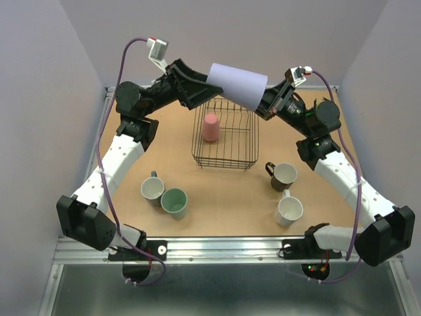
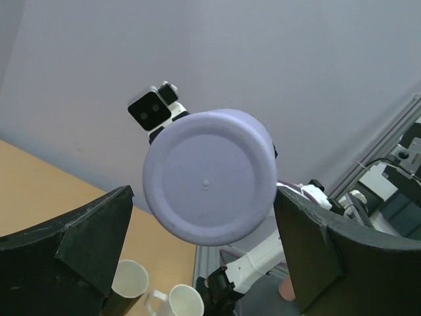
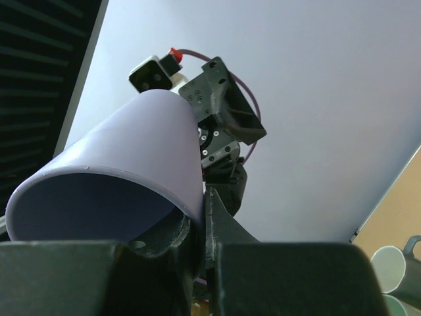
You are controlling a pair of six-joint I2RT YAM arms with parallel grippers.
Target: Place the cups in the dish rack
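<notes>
A lavender cup (image 1: 238, 85) lies on its side in mid-air between two robot arms. The right gripper (image 1: 265, 105) is clamped on the wall at its rim, and the left gripper (image 1: 205, 89) faces its flat base with jaws spread wider than the cup. Directly beneath both grippers stands the dish rack (image 1: 223, 164), with a pink cup (image 1: 210, 127) upside down in its left part. Below the left gripper and nearer the arm bases, a grey-blue mug (image 1: 152, 188) and a pale green cup (image 1: 174, 202) sit just beside each other on the table (image 1: 223, 217). On the right gripper's side, a dark brown mug (image 1: 284, 176) and a white mug (image 1: 289, 209) stand a little apart. Only the left wrist view shows the round base framed by that gripper's fingers (image 2: 72, 243): a sliver of gap shows at one, and contact at the other cannot be told. Only the right wrist view shows the pinch itself, with one finger inside the open mouth and one outside.
</notes>
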